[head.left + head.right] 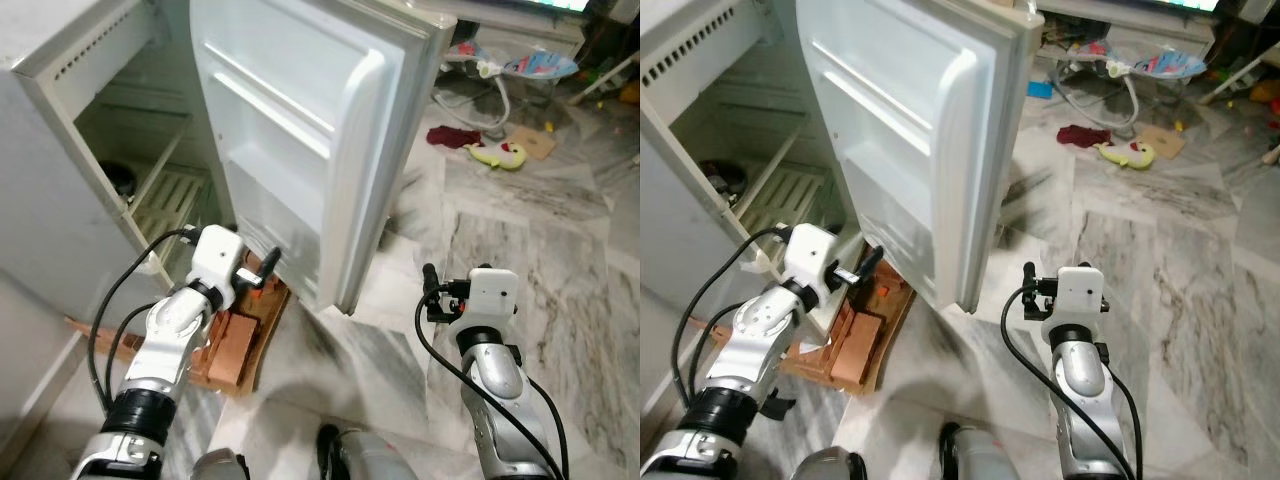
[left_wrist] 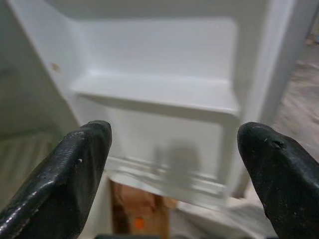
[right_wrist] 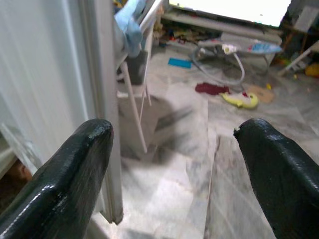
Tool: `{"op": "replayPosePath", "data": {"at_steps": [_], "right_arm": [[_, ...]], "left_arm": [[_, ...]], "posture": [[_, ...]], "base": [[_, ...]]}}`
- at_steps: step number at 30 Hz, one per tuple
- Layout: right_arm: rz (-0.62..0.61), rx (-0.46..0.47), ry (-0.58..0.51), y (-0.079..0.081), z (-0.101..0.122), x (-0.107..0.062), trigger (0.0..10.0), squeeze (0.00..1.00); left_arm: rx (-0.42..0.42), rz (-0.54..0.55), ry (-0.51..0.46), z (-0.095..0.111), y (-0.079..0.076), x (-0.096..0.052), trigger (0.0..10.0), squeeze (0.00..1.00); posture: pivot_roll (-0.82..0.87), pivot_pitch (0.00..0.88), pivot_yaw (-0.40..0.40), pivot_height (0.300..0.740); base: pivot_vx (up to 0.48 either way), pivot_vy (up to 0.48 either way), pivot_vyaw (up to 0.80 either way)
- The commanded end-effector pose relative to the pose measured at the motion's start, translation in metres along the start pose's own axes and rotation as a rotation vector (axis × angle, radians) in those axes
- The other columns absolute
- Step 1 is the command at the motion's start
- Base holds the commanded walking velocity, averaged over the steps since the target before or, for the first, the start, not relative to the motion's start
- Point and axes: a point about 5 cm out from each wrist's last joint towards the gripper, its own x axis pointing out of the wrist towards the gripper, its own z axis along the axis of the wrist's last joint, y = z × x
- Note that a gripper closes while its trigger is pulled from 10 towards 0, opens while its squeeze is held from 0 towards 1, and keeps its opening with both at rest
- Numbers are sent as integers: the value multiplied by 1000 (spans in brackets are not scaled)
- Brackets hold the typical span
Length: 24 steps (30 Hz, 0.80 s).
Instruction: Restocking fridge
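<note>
Standing open at the left, the white fridge (image 1: 60, 190) shows wire shelves and a dark bowl-like thing (image 1: 120, 178) inside, and its door (image 1: 300, 140) swings out toward the robot with empty door racks facing left. In the left eye view the left gripper (image 1: 262, 268) reaches toward the door's lower near corner, over some reddish bricks (image 1: 235, 345) on cardboard under the fridge. The right gripper (image 1: 432, 290) hovers over the marble floor (image 1: 560, 250), right of the door's edge. Far off lie a yellow toy (image 1: 497, 154) and a dark red cloth (image 1: 452, 136).

The right eye view repeats this, with the left gripper just beside the door's bottom rack.

In the left wrist view the left gripper's fingers (image 2: 75, 174) are spread wide, nothing between them, facing the door shelf (image 2: 159, 94).

In the right wrist view the right gripper's fingers (image 3: 70, 184) are likewise spread and empty, the door's edge to one side and a baby bouncer (image 3: 249, 50) far across the floor.
</note>
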Motion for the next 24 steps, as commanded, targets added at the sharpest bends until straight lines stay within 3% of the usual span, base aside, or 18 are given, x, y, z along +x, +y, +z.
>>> {"op": "replayPosePath", "data": {"at_steps": [1, 6, 11, 24], "right_arm": [[-11, -6, 3, -6, -1, 1, 10000, 0], [-7, -7, 1, -6, -1, 2, 10000, 0], [-4, -10, 4, -5, -1, 4, 10000, 0], [-9, -4, -4, -4, -1, 6, 10000, 0]], "left_arm": [[2, 3, -41, 7, -3, 1, 10000, 0], [-7, 58, -34, 0, 2, -11, 10000, 0], [-5, 54, -42, 1, 0, -11, 10000, 0], [28, 18, -75, 15, -7, 7, 10000, 0]], "posture": [[-33, 85, -43, 740], [-27, 87, -47, 740], [-23, 85, -49, 740], [-32, 83, -41, 740]], "base": [[315, -356, 0], [349, -325, 0], [388, -278, 0], [432, 0, -700]]}}
